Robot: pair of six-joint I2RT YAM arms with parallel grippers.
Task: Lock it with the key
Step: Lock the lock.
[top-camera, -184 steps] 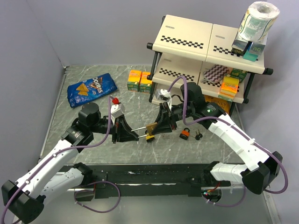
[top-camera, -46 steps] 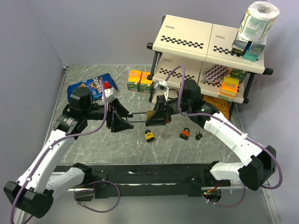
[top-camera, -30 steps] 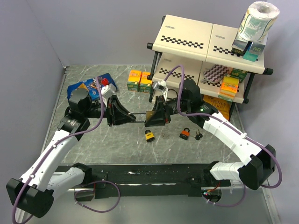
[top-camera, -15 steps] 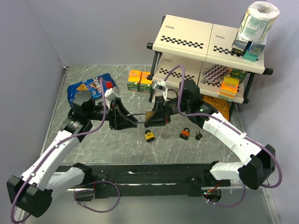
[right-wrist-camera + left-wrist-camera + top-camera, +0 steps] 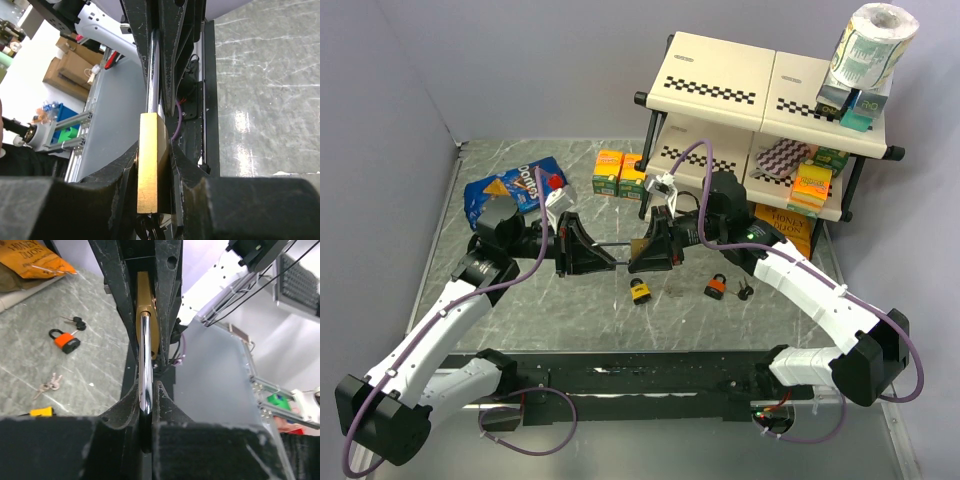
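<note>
- The left claw (image 5: 603, 258) pinches the steel shackle (image 5: 144, 365), mid-frame, raised off the bench (image 5: 570, 312).
- The right claw (image 5: 642, 256) faces it, pinching the brass padlock (image 5: 149, 160) by its body.
- A yellow padlock (image 5: 640, 291) and an orange padlock (image 5: 717, 287) lie on the bench just below.

Robot lab: aluminium framing (image 5: 262, 387), stacked cardboard boxes (image 5: 72, 67).

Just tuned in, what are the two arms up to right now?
Both arms hold one brass padlock between them. The left gripper is clamped on its shackle, the right gripper on its body. Neither holds a key. A yellow padlock, an orange padlock and keys lie on the table.
</note>
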